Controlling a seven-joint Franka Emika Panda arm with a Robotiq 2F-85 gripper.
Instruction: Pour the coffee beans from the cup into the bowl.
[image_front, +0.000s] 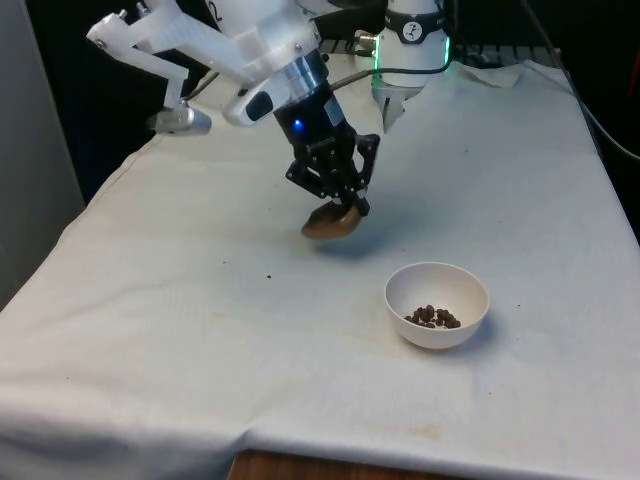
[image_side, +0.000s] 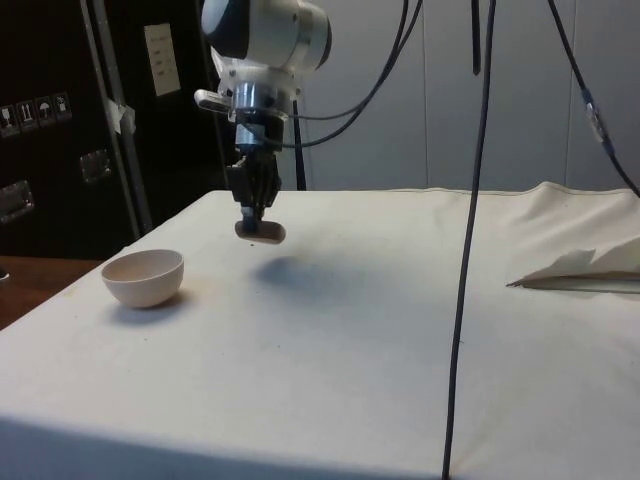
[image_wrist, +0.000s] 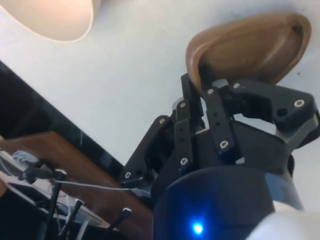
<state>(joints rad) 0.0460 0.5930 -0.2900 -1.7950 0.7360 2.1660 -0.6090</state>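
The gripper (image_front: 345, 205) is clenched on the rim of a small brown cup (image_front: 331, 223), holding it clear of the counter (image_front: 200, 330) with the fingers astride the wall; in the wrist view the cup (image_wrist: 250, 47) appears as a smooth, thin-walled brown shell whose hollow interior looks bare of beans. In the side view the gripper (image_side: 256, 222) hangs above the white cloth with the cup (image_side: 261, 232) tilted at its tip and a soft shadow on the cloth beneath. The white bowl (image_front: 437, 304) stands on the counter toward the front view's right and nearer the camera, well apart from the cup, and contains a small heap of dark coffee beans (image_front: 432, 317); the pour therefore appears to be complete or nearly so. The cup is judged light and rigid, with a polished surface that could slip, so a pinch across the rim as shown is the sensible hold. The bowl seems stiff, possibly ceramic or plastic, and would slide or tip if knocked. A few dark specks (image_front: 268, 277) lie scattered on the cloth. No brand, label or legible writing is visible on cup or bowl.
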